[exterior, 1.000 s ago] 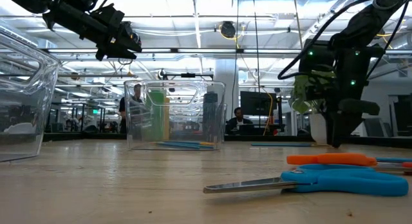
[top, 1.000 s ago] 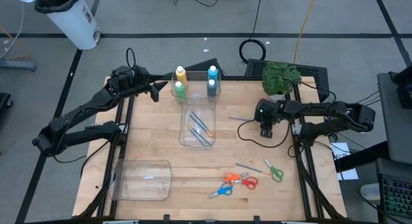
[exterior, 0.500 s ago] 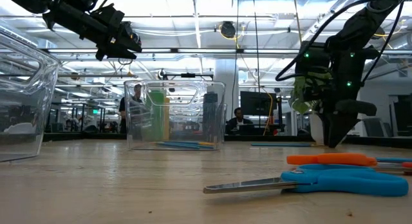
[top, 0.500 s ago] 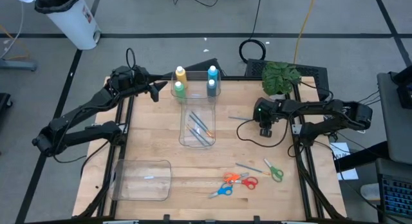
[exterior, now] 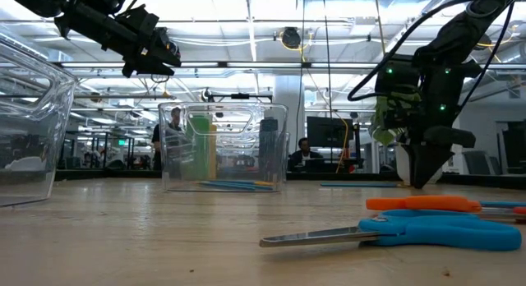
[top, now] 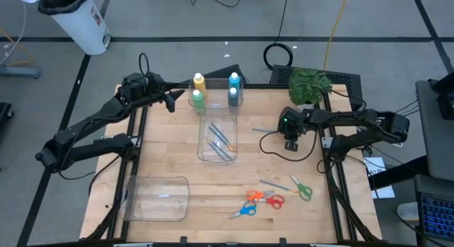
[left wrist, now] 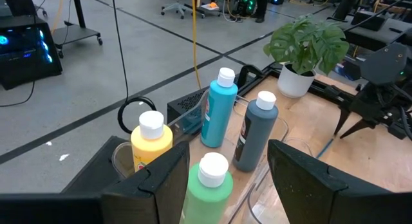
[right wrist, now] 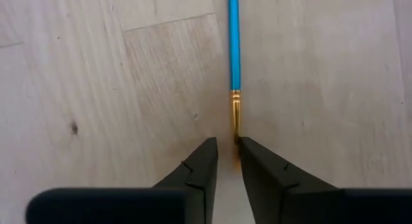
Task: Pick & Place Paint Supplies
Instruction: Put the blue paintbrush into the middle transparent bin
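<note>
Bottles: yellow point(left wrist: 151, 149), green point(left wrist: 205, 195), light blue point(left wrist: 217, 114), grey-blue point(left wrist: 256, 137), all white-capped. Brush point(right wrist: 234, 53): blue handle, gold ferrule. Scissors: orange point(top: 264, 198), blue point(top: 243, 211), green point(top: 303, 190).

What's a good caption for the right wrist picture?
Right gripper closing around the metal end of a blue-handled brush lying on the wooden table.

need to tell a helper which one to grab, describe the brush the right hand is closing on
Start at the potted plant at the table's far right corner. Just in front of it the right hand points down at a blue-handled brush with a gold collar. It lies alone on bare wood, while other brushes sit in the clear tub.
</note>
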You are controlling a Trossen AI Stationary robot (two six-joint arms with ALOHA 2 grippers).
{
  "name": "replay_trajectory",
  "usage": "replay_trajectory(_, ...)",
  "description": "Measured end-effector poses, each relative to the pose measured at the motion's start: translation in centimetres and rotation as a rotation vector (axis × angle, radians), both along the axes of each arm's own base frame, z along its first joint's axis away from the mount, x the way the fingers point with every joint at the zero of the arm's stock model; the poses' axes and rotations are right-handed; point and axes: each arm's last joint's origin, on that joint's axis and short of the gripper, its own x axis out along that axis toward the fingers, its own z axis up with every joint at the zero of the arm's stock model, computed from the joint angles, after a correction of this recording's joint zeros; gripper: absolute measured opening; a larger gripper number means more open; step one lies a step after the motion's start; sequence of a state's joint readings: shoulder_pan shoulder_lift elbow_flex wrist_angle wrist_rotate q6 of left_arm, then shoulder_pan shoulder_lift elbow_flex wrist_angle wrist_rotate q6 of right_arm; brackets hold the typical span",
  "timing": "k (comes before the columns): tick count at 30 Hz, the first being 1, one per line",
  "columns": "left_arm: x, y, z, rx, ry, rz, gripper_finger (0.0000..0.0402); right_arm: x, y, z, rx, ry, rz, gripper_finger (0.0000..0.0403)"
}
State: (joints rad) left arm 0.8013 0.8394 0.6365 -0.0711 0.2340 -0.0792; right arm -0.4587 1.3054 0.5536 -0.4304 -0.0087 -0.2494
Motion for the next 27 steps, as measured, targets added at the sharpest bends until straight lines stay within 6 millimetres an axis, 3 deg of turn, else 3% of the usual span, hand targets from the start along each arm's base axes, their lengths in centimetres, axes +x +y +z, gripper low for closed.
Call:
replay_trajectory(9,0.0,0.0,0.0,0.0,0.0,0.0,0.0214,-0.03,0.01,-0.05,0.0,0.003,0.002,0.0004)
replay_trajectory(27,0.0,0.0,0.0,0.0,0.0,0.0,0.0214,-0.14,0.1,0.65,-0.02,-0.039,-0.016,0.0)
